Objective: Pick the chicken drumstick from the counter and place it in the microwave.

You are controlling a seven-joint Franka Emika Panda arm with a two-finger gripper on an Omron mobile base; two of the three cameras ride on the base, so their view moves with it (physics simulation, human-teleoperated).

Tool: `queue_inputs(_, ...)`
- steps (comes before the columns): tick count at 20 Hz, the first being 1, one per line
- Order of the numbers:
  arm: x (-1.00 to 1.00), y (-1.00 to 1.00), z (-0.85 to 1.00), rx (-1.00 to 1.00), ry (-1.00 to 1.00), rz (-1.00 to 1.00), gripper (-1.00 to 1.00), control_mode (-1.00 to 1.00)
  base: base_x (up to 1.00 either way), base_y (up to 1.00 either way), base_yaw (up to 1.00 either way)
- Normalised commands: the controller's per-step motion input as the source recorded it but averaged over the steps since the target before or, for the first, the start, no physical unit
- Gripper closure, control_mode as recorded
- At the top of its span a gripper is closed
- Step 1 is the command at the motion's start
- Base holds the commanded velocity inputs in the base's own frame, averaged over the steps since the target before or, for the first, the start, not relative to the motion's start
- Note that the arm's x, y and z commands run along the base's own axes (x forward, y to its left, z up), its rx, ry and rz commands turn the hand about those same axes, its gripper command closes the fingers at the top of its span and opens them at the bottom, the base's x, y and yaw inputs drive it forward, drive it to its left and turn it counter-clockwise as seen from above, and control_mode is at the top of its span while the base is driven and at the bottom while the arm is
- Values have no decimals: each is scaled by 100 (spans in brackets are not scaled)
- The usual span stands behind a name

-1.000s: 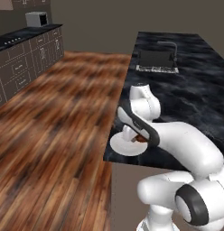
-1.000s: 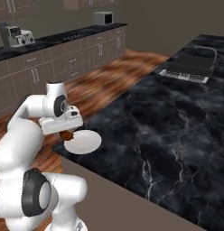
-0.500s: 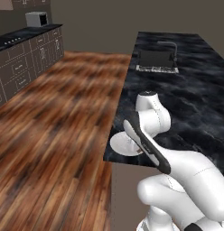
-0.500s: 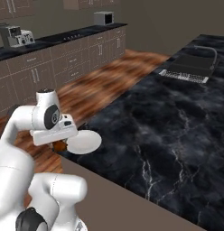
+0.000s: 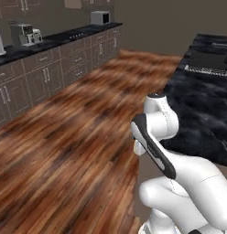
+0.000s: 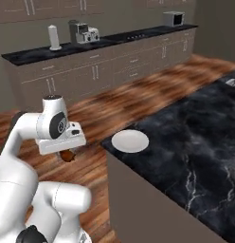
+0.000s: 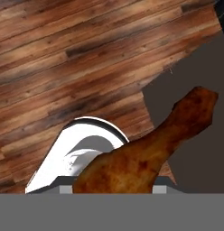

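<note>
The gripper (image 6: 67, 153) is pinching the chicken drumstick (image 6: 68, 155) by its bulbous end — the narrow end is pointing away in the hand view. The drumstick is hanging off the counter (image 6: 195, 137), over the wood floor (image 5: 65, 151), beside the white plate (image 6: 130, 141). The microwave (image 6: 174, 18) is sitting well apart on the far worktop — transport appears to be the step in hand.

I see a reddish-brown, mottled chicken drumstick (image 7: 145, 151), a black counter (image 6: 195, 137) veined in faint grey, a plain white plate (image 6: 130, 141), and brown wood-plank floor (image 5: 65, 151) with darker streaks.
</note>
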Motion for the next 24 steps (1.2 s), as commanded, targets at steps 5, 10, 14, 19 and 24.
queue_inputs(5, 0, 0, 0, 0, 0, 0, 100, 100, -47, -1, 99)
queue_inputs(10, 0, 0, 0, 0, 0, 0, 100, 100, -20, 0, 100)
queue_inputs(14, 0, 0, 0, 0, 0, 0, 100, 100, -8, 0, 100)
queue_inputs(19, 0, 0, 0, 0, 0, 0, 100, 100, -6, 0, 100)
queue_inputs(24, 0, 0, 0, 0, 0, 0, 100, 100, -5, 0, 100)
